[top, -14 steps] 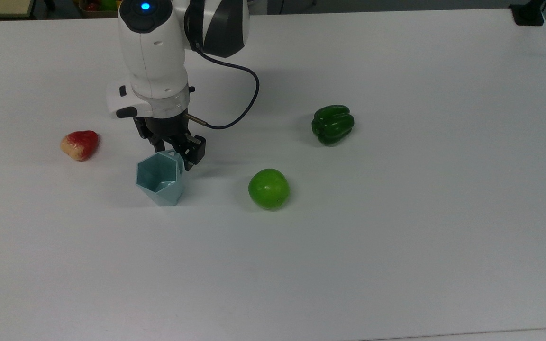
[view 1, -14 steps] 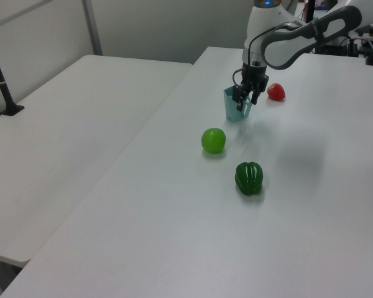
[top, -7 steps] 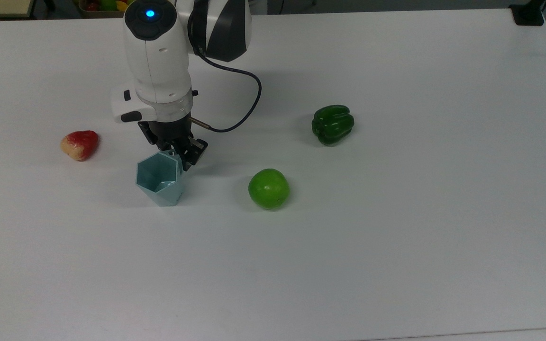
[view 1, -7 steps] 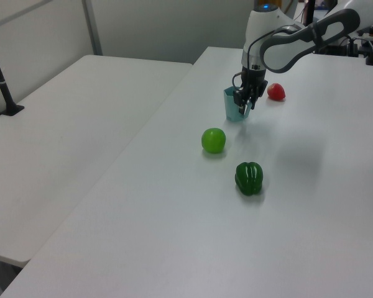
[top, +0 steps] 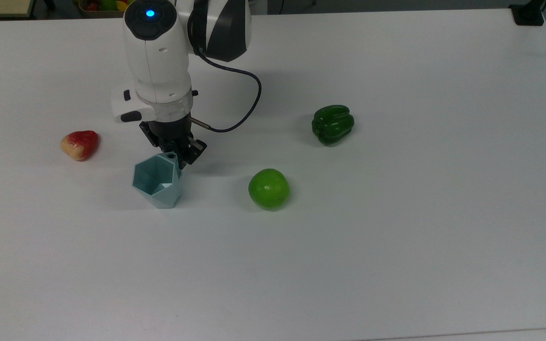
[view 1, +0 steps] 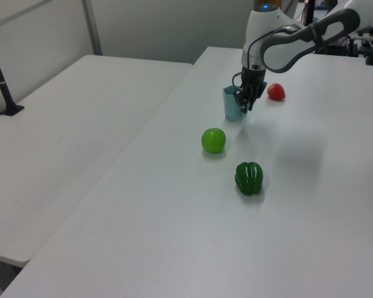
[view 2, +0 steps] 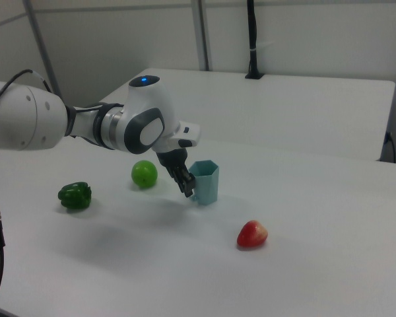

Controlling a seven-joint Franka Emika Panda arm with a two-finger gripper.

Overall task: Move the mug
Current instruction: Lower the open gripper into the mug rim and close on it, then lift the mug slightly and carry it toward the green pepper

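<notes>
The mug (top: 157, 182) is a pale blue-teal faceted cup standing on the white table (top: 396, 246), left of centre in the top view. It also appears in the left view as the mug (view 1: 233, 104) and in the right view as the mug (view 2: 204, 181). My gripper (top: 178, 154) comes down at the mug's far rim, shut on the small handle tab there. The same grip shows on the gripper (view 1: 244, 102) in the left view and on the gripper (view 2: 187, 188) in the right view. The mug looks slightly tilted.
A green apple (top: 268, 188) lies to the mug's right in the top view, with a green bell pepper (top: 332, 124) further right. A red and yellow fruit (top: 80, 144) sits to the mug's left. A black cable loops from the wrist.
The fingers have closed from open onto the mug's handle tab. The mug has shifted slightly towards the top view's left and tipped a little.
</notes>
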